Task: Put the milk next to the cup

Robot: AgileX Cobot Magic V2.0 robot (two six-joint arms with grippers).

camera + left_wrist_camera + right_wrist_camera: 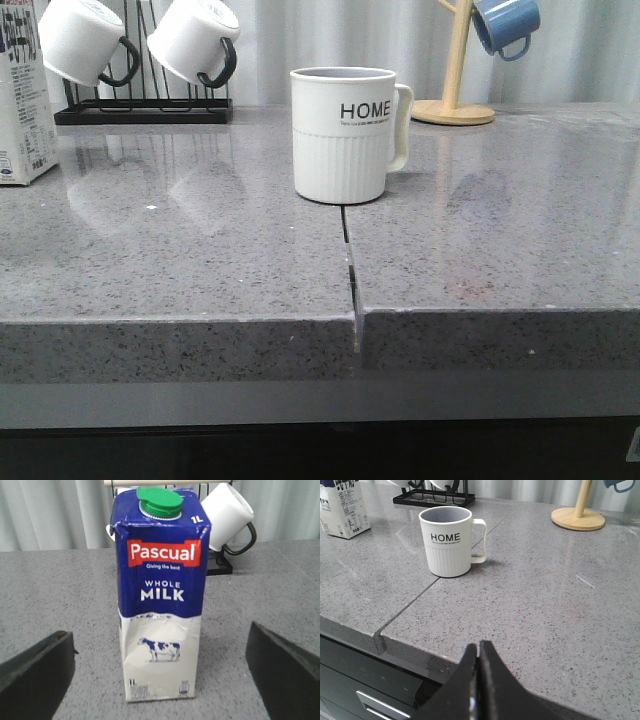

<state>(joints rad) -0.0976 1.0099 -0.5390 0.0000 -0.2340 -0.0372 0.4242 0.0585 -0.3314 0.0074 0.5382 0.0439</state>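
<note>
The milk (161, 605) is a tall carton with a blue upper half, a green cap and a cow picture. It stands upright on the grey counter, at the far left edge in the front view (22, 100), and also shows in the right wrist view (342, 507). My left gripper (160, 672) is open, its fingers spread wide on either side of the carton, short of it and not touching. The white "HOME" cup (345, 133) stands at the counter's middle, handle to the right; it shows in the right wrist view too (447, 541). My right gripper (479, 647) is shut and empty, over the counter's front edge.
A black rack (145, 105) with two rounded white mugs (190, 40) stands at the back left, behind the milk. A wooden mug tree (455, 100) with a blue mug (505, 25) stands at the back right. A seam (350, 270) runs from the cup to the counter's front edge.
</note>
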